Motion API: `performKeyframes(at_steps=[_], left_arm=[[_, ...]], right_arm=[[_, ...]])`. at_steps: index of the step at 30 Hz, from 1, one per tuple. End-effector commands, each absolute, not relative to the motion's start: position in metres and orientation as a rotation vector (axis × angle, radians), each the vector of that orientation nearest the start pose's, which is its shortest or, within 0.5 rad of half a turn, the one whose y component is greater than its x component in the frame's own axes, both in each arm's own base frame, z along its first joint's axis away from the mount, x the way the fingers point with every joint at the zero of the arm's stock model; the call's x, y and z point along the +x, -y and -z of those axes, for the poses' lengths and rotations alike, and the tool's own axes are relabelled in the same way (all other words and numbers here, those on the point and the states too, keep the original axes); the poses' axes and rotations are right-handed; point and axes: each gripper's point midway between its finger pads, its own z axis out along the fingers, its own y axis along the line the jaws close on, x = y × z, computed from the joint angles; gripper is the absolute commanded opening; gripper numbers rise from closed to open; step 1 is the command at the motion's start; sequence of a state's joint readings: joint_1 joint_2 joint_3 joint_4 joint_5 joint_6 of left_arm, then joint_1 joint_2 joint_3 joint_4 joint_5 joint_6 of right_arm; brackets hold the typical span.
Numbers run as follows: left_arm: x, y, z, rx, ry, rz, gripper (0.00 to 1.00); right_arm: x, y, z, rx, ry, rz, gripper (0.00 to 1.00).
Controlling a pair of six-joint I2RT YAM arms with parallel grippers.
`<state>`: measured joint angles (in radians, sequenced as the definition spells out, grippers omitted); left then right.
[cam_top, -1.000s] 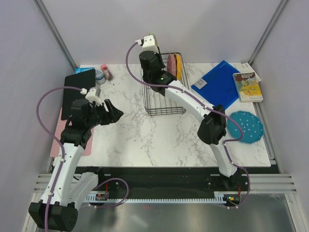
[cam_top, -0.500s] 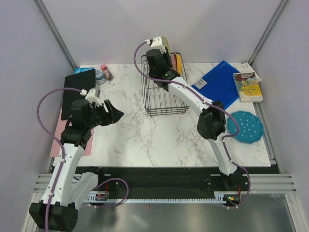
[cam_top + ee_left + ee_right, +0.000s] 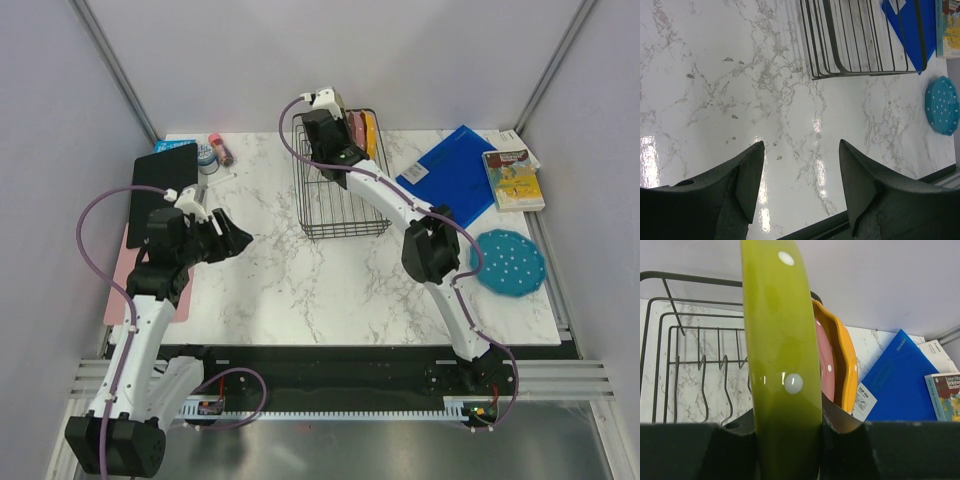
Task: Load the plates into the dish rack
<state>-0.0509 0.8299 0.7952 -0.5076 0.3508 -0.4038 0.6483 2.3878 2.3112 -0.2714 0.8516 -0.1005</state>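
The lime green plate point(image 3: 780, 365) stands on edge, pinched at its rim by my right gripper point(image 3: 787, 422), which hovers over the back of the black wire dish rack point(image 3: 340, 215). Close to its right stand the pink plate point(image 3: 826, 365) and the orange-yellow plate point(image 3: 844, 360), upright in the rack point(image 3: 700, 365). From above, my right gripper point(image 3: 325, 118) is beside the pink plate point(image 3: 355, 130) and the orange-yellow plate point(image 3: 371, 135). The teal plate point(image 3: 508, 262) lies flat at the table's right edge. My left gripper point(image 3: 236, 238) hangs open over bare marble left of the rack, holding nothing.
A blue folder point(image 3: 450, 172) and a book point(image 3: 513, 178) lie right of the rack. A black tablet point(image 3: 165, 180) and small bottles point(image 3: 215, 150) sit at the back left. The left wrist view shows the rack's near edge point(image 3: 860, 70) and the teal plate point(image 3: 943, 105).
My right gripper has lowered the green plate over the rack's back, next to the pink plate. The left arm has barely moved.
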Motion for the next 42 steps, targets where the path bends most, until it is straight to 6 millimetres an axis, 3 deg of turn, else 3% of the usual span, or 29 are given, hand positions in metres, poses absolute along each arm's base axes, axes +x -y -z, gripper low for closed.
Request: performKeyframes(at_steps=[1,22,23,24,25,26,27,29,30,32,33,34,35,36,37,38,39,40,41,42], left_arm=[[0.267,0.092,-0.208,-0.181,-2.132,0.682,0.68],[0.274,0.088,-0.197,-0.215,-2.167,0.682,0.67],[0.275,0.087,-0.197,-0.214,-2.167,0.681,0.67],[0.275,0.087,-0.198,-0.214,-2.165,0.68,0.67],[0.275,0.087,-0.199,-0.213,-2.162,0.68,0.67],[0.275,0.087,-0.2,-0.211,-2.161,0.681,0.67],[0.275,0.087,-0.201,-0.212,-2.158,0.682,0.67],[0.275,0.088,-0.2,-0.211,-2.155,0.685,0.68],[0.276,0.087,-0.201,-0.208,-2.149,0.682,0.68],[0.276,0.087,-0.201,-0.206,-2.145,0.68,0.69],[0.275,0.088,-0.202,-0.202,-2.139,0.68,0.7],[0.275,0.088,-0.202,-0.203,-2.136,0.681,0.7],[0.276,0.087,-0.202,-0.208,-2.133,0.68,0.7],[0.276,0.088,-0.203,-0.22,-2.129,0.687,0.71],[0.277,0.087,-0.203,-0.226,-2.128,0.687,0.71],[0.278,0.087,-0.204,-0.227,-2.119,0.685,0.71],[0.279,0.087,-0.205,-0.231,-2.116,0.685,0.71],[0.28,0.085,-0.205,-0.235,-2.113,0.668,0.71],[0.281,0.085,-0.204,-0.226,-2.115,0.66,0.71],[0.282,0.085,-0.203,-0.188,-2.113,0.638,0.71]], right_arm=[[0.591,-0.263,-0.291,0.033,-1.681,0.324,0.0],[0.618,-0.256,-0.208,-0.003,-1.786,0.382,0.01],[0.618,-0.256,-0.208,-0.003,-1.784,0.387,0.05],[0.618,-0.256,-0.211,-0.005,-1.78,0.388,0.19],[0.617,-0.256,-0.213,-0.006,-1.777,0.388,0.25],[0.616,-0.255,-0.22,-0.004,-1.767,0.388,0.31],[0.614,-0.255,-0.235,0.005,-1.745,0.374,0.43],[0.608,-0.258,-0.248,-0.01,-1.73,0.369,0.55],[0.602,-0.256,-0.275,-0.011,-1.696,0.359,0.62],[0.588,-0.262,-0.287,-0.05,-1.685,0.361,0.68],[0.575,-0.258,-0.325,-0.046,-1.636,0.336,0.71],[0.564,-0.263,-0.32,-0.087,-1.653,0.335,0.72],[0.554,-0.266,-0.327,-0.113,-1.652,0.306,0.72],[0.534,-0.258,-0.361,-0.109,-1.628,0.266,0.76],[0.521,-0.26,-0.345,-0.157,-1.671,0.258,0.8],[0.51,-0.256,-0.347,-0.177,-1.692,0.236,0.84],[0.485,-0.252,-0.367,-0.25,-1.7,0.155,0.89],[0.471,-0.244,-0.335,-0.367,-1.768,0.185,0.9],[0.458,-0.236,-0.328,-0.42,-1.794,0.178,0.91],[0.429,-0.223,-0.337,-0.494,-1.807,0.097,0.97]])
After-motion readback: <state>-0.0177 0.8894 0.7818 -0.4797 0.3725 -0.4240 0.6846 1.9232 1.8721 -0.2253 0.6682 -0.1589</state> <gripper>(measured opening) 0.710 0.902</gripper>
